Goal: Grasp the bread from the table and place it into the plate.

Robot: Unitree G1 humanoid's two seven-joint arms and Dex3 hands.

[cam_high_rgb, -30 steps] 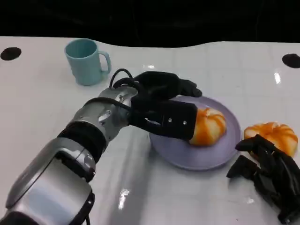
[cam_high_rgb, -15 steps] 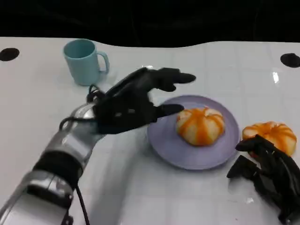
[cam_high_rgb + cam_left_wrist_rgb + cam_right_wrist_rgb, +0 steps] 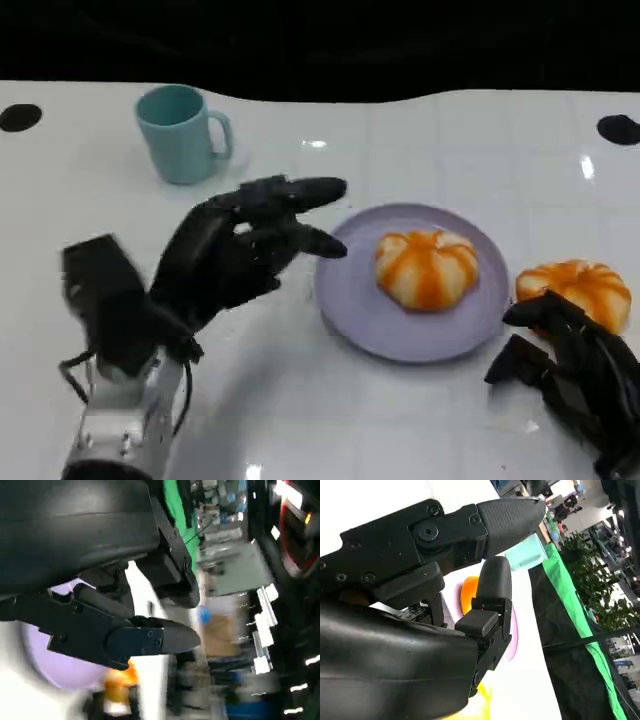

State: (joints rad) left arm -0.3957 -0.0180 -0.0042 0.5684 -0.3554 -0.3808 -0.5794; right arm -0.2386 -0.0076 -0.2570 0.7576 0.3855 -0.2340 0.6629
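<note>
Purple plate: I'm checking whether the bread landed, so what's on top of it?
One orange-striped bread roll sits on the purple plate. The plate surface beneath the roll is covered.

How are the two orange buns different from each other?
The bun on the plate sits inside the purple plate, away from both hands. The bun on the table lies on the bare white table, right beside the right hand. Both are round with orange and white stripes.

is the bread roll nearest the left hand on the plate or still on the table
On the plate. That bread roll sits inside the purple plate, clear of the open left hand; a second roll lies on the table.
</note>
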